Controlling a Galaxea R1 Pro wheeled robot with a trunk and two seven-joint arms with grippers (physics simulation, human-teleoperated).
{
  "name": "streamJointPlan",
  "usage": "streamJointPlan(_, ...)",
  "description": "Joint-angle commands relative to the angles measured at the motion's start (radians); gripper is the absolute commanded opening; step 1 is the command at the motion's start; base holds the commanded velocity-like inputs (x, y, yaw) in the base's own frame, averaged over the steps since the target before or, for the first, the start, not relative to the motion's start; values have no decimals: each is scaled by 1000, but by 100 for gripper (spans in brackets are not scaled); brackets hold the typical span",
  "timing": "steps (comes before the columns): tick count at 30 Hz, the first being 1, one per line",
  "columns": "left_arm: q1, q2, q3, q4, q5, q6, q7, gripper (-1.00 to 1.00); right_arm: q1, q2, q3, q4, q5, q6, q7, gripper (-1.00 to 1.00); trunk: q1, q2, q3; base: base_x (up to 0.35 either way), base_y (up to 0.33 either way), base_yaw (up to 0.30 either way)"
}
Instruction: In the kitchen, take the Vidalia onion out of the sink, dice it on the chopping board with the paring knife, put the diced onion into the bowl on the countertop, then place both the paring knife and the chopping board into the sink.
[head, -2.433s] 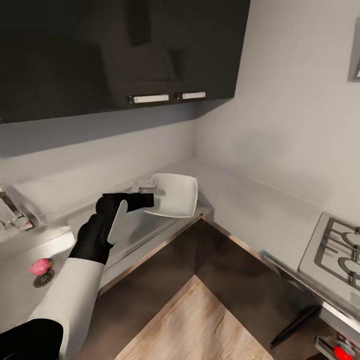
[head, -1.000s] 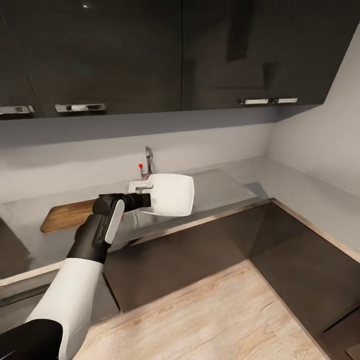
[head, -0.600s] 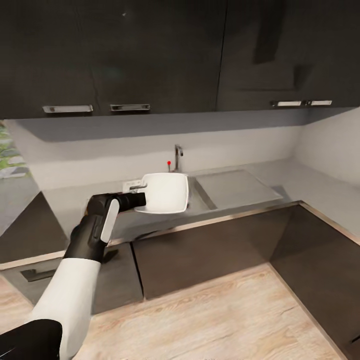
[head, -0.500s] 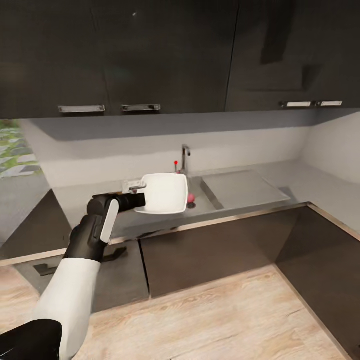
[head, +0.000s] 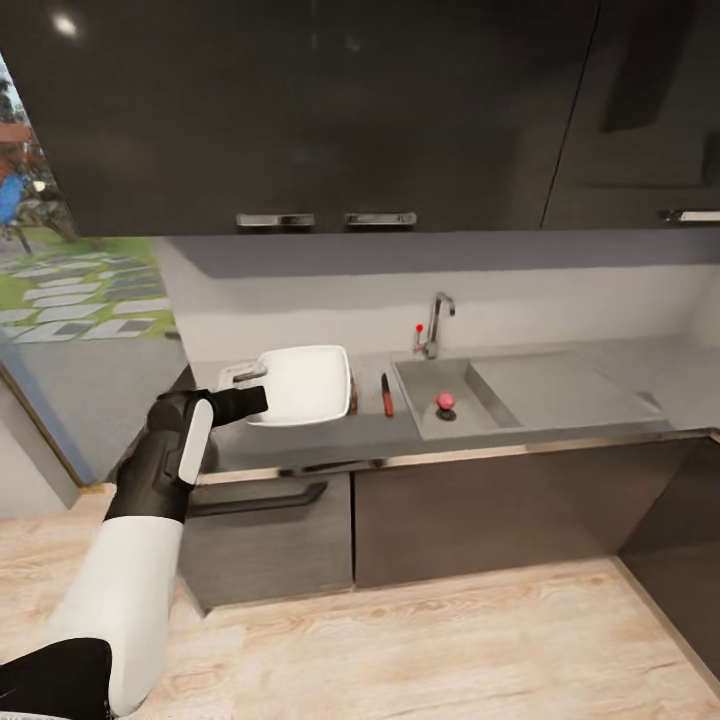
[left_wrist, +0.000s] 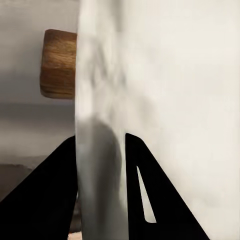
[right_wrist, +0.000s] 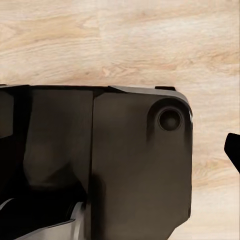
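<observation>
left gripper (head: 243, 389) clamped on bowl (head: 300, 384) rim, held above surface (head: 330, 435) | Vidalia onion (head: 445, 402) in sink (head: 470, 400) | paring knife (head: 386, 394) beside chopping board (left_wrist: 58, 70) | right gripper state: cannot tell

White bowl (head: 303, 383), pink-red onion (head: 445, 401), brown board (left_wrist: 58, 70).

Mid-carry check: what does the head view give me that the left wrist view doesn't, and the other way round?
Head view alone: the Vidalia onion in the sink, the paring knife on the countertop between bowl and sink, the tap, the upper cabinets.

Left wrist view alone: a close look at the jaws clamped on the bowl's rim, one finger on each side.

Both: the white bowl in the left gripper, with the chopping board partly hidden behind it.
</observation>
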Motion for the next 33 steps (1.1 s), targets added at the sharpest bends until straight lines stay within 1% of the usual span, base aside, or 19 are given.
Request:
streamJointPlan(1, -1, -1, 4, 0, 4, 5, -2, -100, -1, 0, -3, 0, 7, -3, -2, 100, 1, -2, -1, -1, 233, 262)
streamJointPlan(7, -1, -1, 5, 2, 3, 4, -2, -100, -1, 0, -3, 0, 7, -3, -2, 100, 1, -2, 3, 48, 164, 262)
streamJointPlan(15, -1, -1, 4, 22, 3, 1, -2, -100, -1, -2, -4, 0, 7, -4, -2, 100, 1, -2, 9, 285, 80, 250)
streamJointPlan(20, -1, -1, 4, 51, 2, -2, -2, -100, -1, -4, -5, 0, 7, -4, -1, 100, 1, -2, 10, 320, 74, 46)
streamJointPlan(23, -1, -1, 4, 66, 0, -3, -2, -100, -1, -13, -5, -1, 6, -3, 2, 100, 1, -2, 10, 306, 122, 5)
streamJointPlan(33, -1, -1, 1, 87, 0, 0, -4, -100, -1, -10, -8, -1, 2, -1, -1, 100, 1, -2, 10, 277, 179, 0)
